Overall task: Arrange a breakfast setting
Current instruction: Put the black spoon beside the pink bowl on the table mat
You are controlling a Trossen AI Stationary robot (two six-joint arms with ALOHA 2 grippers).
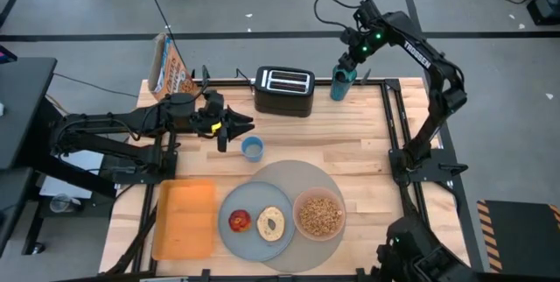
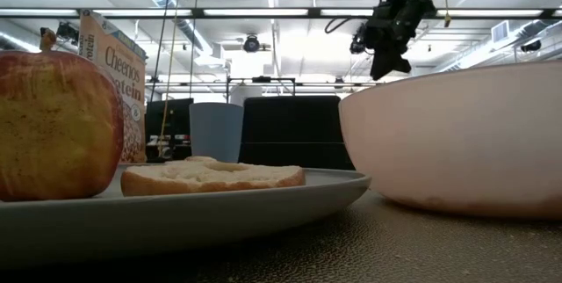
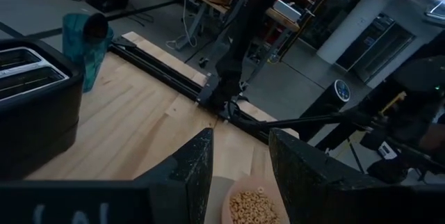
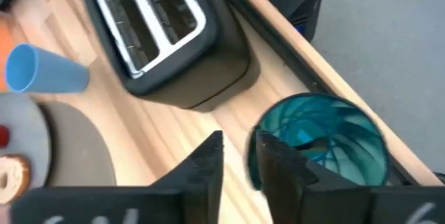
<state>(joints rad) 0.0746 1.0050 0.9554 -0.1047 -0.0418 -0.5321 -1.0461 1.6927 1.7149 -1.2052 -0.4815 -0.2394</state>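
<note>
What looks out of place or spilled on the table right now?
Nothing is spilled or tipped. The plate sits partly off the mat, overhanging toward the tray. A spoon shows at the mouth of the teal cup. The right end effector is over the teal cup at the far edge; the left end effector waits by the blue cup.

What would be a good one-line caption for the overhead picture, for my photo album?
Breakfast laid out on a grey mat: plate with apple and bread, cereal bowl, two arms above.
</note>
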